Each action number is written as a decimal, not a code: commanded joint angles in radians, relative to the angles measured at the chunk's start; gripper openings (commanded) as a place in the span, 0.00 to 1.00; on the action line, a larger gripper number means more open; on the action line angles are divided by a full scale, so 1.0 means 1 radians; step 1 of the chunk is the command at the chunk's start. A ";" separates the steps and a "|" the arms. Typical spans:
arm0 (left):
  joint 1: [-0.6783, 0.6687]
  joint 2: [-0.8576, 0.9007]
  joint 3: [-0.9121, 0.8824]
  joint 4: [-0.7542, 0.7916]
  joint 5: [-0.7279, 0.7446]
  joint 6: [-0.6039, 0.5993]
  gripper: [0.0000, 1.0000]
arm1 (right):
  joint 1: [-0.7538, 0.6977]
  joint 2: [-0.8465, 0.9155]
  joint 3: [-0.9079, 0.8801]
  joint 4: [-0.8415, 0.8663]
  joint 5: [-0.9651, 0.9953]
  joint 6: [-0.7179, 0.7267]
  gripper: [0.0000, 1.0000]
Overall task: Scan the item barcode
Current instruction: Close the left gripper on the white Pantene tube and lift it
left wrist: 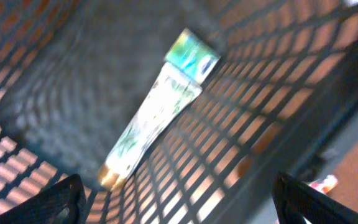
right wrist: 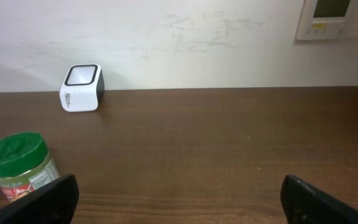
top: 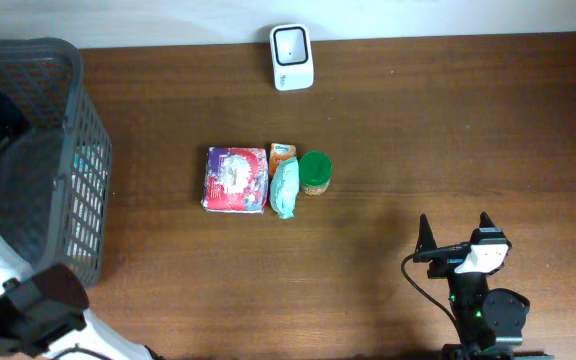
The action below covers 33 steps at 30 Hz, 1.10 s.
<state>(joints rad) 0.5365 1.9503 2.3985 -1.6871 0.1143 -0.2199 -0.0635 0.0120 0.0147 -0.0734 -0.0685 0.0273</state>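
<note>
Left claw: my left claw (left wrist: 178, 190) hung open above the basket (top: 86, 140), gripping nothing, its fingers well apart.
Right claw: my right claw (top: 454, 222) stood wide open and empty over the near right of the surface (top: 418, 120).
Tube: the tube (left wrist: 151, 124) lay slanted on the basket floor beside the mesh wall, apart from my fingers.
Items to scan: the pack (top: 235, 179), sachet (top: 282, 151), pouch (top: 285, 187) and jar (top: 316, 172) sat bunched mid-surface, each touching or just beside its neighbour.
Scanner: the scanner (top: 292, 57) stood at the far edge, well apart from both claws.
Risk, snag: I judged that lowering the left claw carelessly could catch a finger on the mesh and drag the basket.
Risk, crowding: closing on one item could shove a neighbour, since I saw almost no gap between them.
Risk, jar: the upright jar could tip or roll if I clipped its lid from the side.
Risk, pouch: the soft pouch looked likely to sag or slip in a loose grip.
Risk, barcode: I could not tell where any barcode faced, so an item might reach the scanner turned the wrong way.
Risk, arms: both arms reaching for the middle together could collide.
</note>
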 commanded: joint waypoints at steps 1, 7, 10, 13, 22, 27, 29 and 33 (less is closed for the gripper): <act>0.007 0.008 -0.194 0.053 -0.077 -0.021 0.94 | 0.005 -0.006 -0.009 -0.001 0.009 0.011 0.99; 0.032 0.013 -0.557 0.382 0.000 -0.116 0.92 | 0.005 -0.006 -0.009 -0.001 0.009 0.011 0.99; 0.031 0.020 -0.678 0.427 -0.013 -0.019 0.91 | 0.005 -0.006 -0.009 -0.001 0.009 0.011 0.99; 0.031 0.020 -0.785 0.483 -0.078 0.003 0.88 | 0.005 -0.006 -0.009 -0.001 0.009 0.011 0.99; 0.029 0.021 -0.969 0.562 -0.078 0.043 0.84 | 0.005 -0.006 -0.009 -0.001 0.009 0.011 0.99; 0.029 0.021 -1.017 0.589 -0.078 0.043 0.73 | 0.005 -0.006 -0.009 -0.001 0.009 0.011 0.99; 0.029 0.021 -1.041 0.595 -0.077 0.042 0.72 | 0.005 -0.006 -0.009 -0.001 0.009 0.011 0.99; 0.029 0.021 -1.065 0.613 -0.077 0.042 0.70 | 0.005 -0.006 -0.009 -0.001 0.009 0.011 0.99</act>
<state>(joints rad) 0.5716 1.9682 1.3758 -1.0828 0.0189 -0.1905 -0.0635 0.0120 0.0147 -0.0734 -0.0685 0.0273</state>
